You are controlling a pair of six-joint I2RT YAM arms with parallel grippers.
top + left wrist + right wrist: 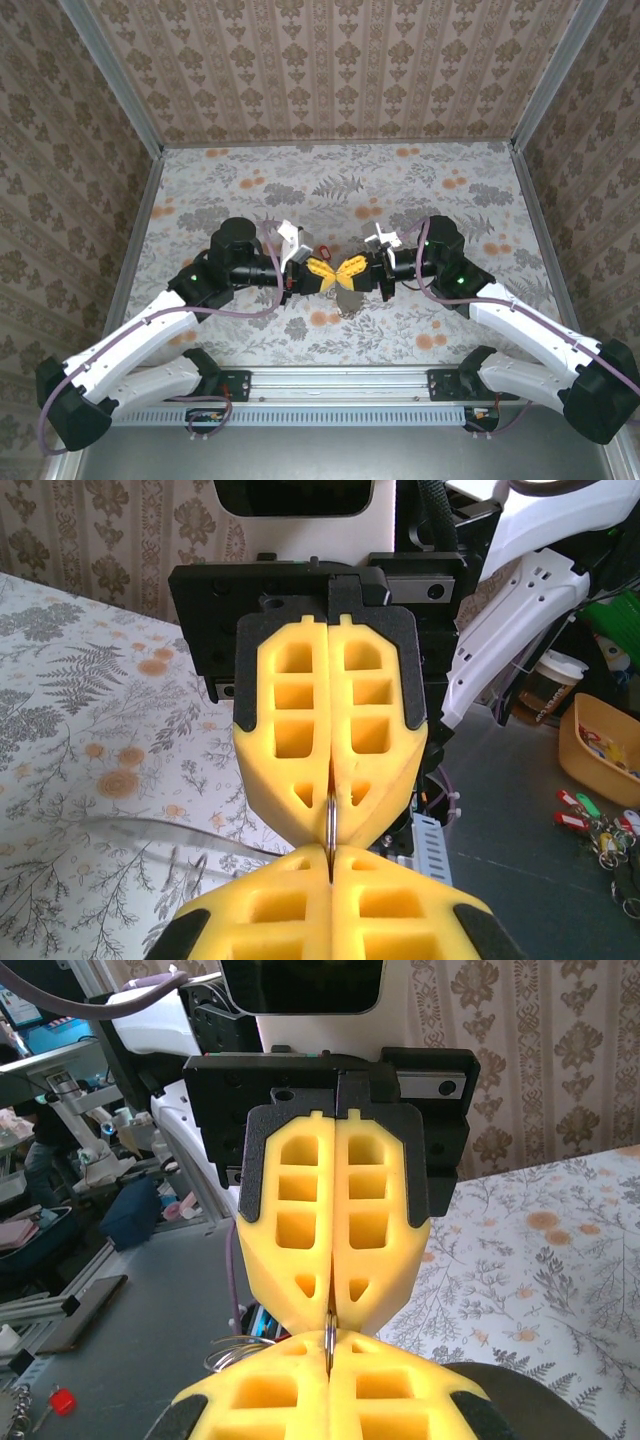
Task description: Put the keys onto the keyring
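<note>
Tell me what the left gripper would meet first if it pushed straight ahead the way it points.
The right gripper: the left gripper faces it tip to tip, both shut on a thin dark edge, probably the keyring.

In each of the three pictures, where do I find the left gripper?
Top external: left gripper just left of centre, yellow jaws shut.
Left wrist: left gripper at the bottom edge, seen from behind its own jaws.
Right wrist: left gripper in the centre, facing the camera.
Shared landmark: the right gripper meets it tip to tip; in both wrist views the thin keyring is pinched edge-on there.
</note>
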